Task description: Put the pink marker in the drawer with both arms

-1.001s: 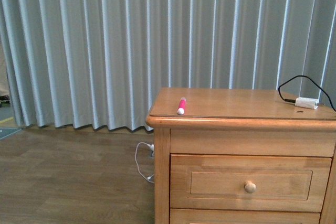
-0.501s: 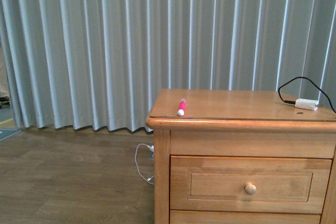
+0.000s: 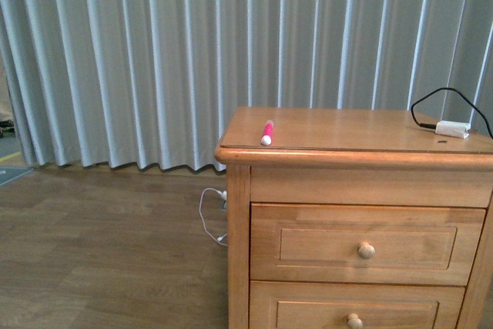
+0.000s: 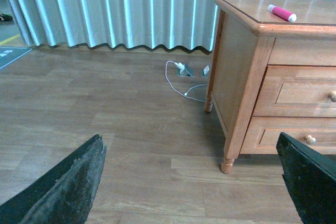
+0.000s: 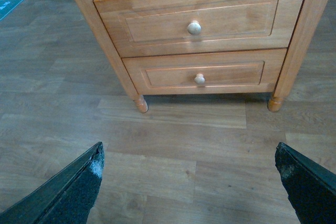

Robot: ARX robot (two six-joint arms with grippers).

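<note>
Nothing done yet tbh: pink marker (image 3: 267, 133) on the surface (image 3: 362, 135), drawer (image 3: 362, 244) shut, my left end effector (image 4: 189, 182) and right end effector (image 5: 189, 182) spread, empty.

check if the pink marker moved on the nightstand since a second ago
No. The pink marker keeps its spot near the front left corner of the nightstand; both sit higher in the picture together.
</note>
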